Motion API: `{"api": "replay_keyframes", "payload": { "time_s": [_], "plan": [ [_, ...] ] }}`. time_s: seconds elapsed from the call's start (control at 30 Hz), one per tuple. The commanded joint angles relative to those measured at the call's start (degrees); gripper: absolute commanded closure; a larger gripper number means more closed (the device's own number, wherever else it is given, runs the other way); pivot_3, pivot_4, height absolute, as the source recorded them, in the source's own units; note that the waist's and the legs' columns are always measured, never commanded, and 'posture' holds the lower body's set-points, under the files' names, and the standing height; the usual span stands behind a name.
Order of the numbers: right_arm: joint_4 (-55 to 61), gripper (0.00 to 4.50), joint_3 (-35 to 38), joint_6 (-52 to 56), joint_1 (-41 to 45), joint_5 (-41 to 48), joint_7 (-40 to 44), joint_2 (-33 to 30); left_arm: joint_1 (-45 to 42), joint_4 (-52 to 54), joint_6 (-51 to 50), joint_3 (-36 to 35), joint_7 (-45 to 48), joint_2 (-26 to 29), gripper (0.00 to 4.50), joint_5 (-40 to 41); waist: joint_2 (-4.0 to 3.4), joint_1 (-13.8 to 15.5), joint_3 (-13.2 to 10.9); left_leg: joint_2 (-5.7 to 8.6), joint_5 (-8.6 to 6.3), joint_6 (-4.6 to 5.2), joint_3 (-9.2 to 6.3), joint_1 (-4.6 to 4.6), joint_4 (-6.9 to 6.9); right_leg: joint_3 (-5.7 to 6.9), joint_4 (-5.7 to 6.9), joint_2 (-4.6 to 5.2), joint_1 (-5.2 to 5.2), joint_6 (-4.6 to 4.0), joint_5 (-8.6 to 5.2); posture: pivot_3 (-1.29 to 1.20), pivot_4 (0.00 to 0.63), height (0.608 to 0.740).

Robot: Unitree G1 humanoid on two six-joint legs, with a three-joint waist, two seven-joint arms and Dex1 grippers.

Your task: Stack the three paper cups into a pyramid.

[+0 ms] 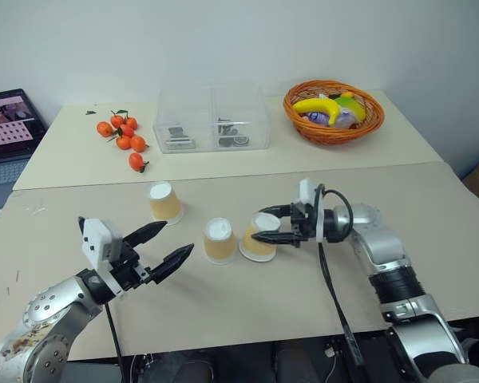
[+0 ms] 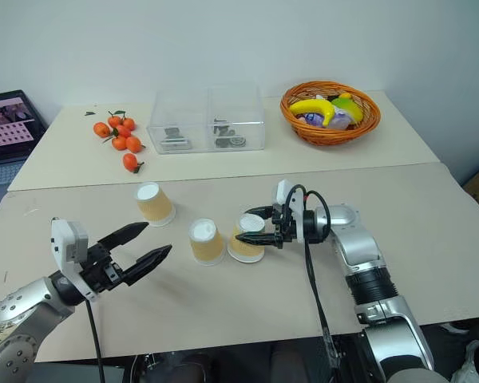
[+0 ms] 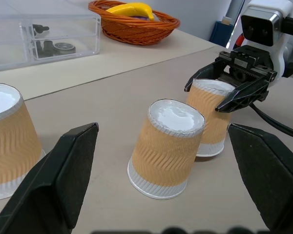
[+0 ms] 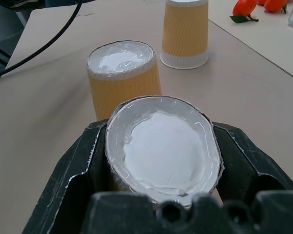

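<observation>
Three tan paper cups stand mouth-down in a loose row on the near table. The left cup (image 1: 165, 201) stands apart. The middle cup (image 1: 219, 239) and the right cup (image 1: 259, 242) are close together. My right gripper (image 1: 259, 224) comes in from the right and is shut on the right cup's upper part, squeezing its white base (image 4: 163, 146) oval; the cup leans slightly. My left gripper (image 1: 180, 236) hangs open just left of the middle cup (image 3: 166, 141), holding nothing.
On the far table are a clear plastic drawer box (image 1: 214, 120), a wicker basket (image 1: 333, 137) with a banana, and several tangerines (image 1: 121, 136). A laptop (image 1: 4, 136) sits at the far left. A black cable hangs from my right wrist.
</observation>
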State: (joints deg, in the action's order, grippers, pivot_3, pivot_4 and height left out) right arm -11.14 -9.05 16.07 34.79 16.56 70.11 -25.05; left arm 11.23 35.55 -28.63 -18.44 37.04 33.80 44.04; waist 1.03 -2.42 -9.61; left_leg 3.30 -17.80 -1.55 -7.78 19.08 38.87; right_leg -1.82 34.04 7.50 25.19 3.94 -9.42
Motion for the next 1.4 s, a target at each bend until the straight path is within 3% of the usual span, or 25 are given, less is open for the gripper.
{"api": "replay_keyframes", "payload": {
  "time_s": [0.03, 0.07, 0.17, 0.27, 0.67, 0.8, 0.97, 1.17, 1.4],
  "plan": [
    [-0.6, 1.38, -0.4, -2.0, 0.3, -0.3, -0.7, 1.1, -0.1, 2.5, 1.5, -0.7, -0.4, -0.1, 0.00, 0.0, 0.00, 0.0, 0.0, 0.00, 0.00, 0.00, 0.01, -0.01, 0.00, -0.01, 0.00, -0.01, 0.00, 0.00, 0.00, 0.00, 0.150, 0.738],
    [-1.0, 0.88, -0.5, -2.3, 0.3, -0.5, -0.9, 1.3, -0.2, 2.4, 1.5, -0.6, -0.5, -0.2, 0.00, 0.0, 0.00, 0.0, 0.0, -0.01, 0.00, 0.00, 0.03, -0.03, 0.00, -0.03, 0.01, -0.02, 0.00, -0.01, 0.00, 0.00, 0.150, 0.738],
    [-1.7, 0.04, -0.9, -2.7, 0.4, -1.3, -1.4, 1.2, -0.6, 2.4, 1.4, -0.6, -1.0, -0.3, 0.00, 0.1, 0.00, 0.0, 0.0, -0.02, 0.00, 0.00, 0.06, -0.05, 0.00, -0.06, 0.01, -0.04, 0.00, -0.03, 0.02, 0.00, 0.150, 0.738],
    [-1.8, 0.04, -0.9, -2.1, 0.7, -1.7, -0.9, 0.0, -1.3, 2.2, 1.4, -0.4, -1.3, -0.5, 0.00, 0.1, 0.00, 0.0, 0.0, -0.02, 0.00, -0.01, 0.06, -0.04, 0.00, -0.06, 0.00, -0.04, 0.00, -0.03, 0.02, 0.00, 0.150, 0.738],
    [6.9, 0.04, 5.0, 18.5, 0.8, 12.5, 8.5, -11.0, -6.4, -2.1, -0.1, -0.5, -2.8, -2.0, 0.00, 3.0, 0.00, 0.3, 0.0, -0.07, -0.06, 0.00, 0.09, -0.02, 0.00, -0.07, -0.02, -0.09, -0.01, -0.03, 0.02, 0.00, 0.150, 0.738],
    [7.3, 0.04, 5.9, 15.9, -2.4, 10.9, 8.6, -14.8, -6.5, -5.3, -1.0, -5.1, -4.5, -2.0, 0.00, 5.8, 0.02, 0.3, 0.0, -0.07, -0.08, 0.02, 0.10, -0.01, 0.00, -0.08, -0.04, -0.09, -0.01, -0.03, 0.02, 0.00, 0.150, 0.738],
    [0.7, 0.04, 11.3, 13.1, -0.3, 10.3, 1.6, -14.4, -3.1, -7.7, -1.5, -10.8, -5.8, -1.7, 0.00, 7.0, 0.03, 0.1, 0.0, -0.07, -0.09, 0.01, 0.16, -0.04, 0.01, -0.13, -0.02, -0.09, 0.01, -0.02, 0.02, 0.00, 0.150, 0.738],
    [3.0, 0.04, 14.2, 12.4, -0.4, 11.6, -0.6, -13.9, -2.3, -11.5, 1.6, -8.7, -5.8, -2.1, 0.00, -0.1, 0.03, 0.4, 0.0, -0.08, -0.09, 0.00, 0.17, -0.02, 0.01, -0.13, -0.04, -0.10, -0.01, -0.02, 0.02, 0.00, 0.150, 0.738],
    [9.6, 0.04, 14.9, 14.0, -2.2, 13.5, -1.9, -14.0, -7.8, -18.8, 4.9, -4.4, -3.6, -1.5, 0.00, -6.3, 0.03, 0.9, 0.0, -0.09, -0.09, 0.00, 0.17, -0.02, 0.01, -0.12, -0.04, -0.10, -0.01, -0.02, 0.02, 0.00, 0.150, 0.738]
  ]
}}
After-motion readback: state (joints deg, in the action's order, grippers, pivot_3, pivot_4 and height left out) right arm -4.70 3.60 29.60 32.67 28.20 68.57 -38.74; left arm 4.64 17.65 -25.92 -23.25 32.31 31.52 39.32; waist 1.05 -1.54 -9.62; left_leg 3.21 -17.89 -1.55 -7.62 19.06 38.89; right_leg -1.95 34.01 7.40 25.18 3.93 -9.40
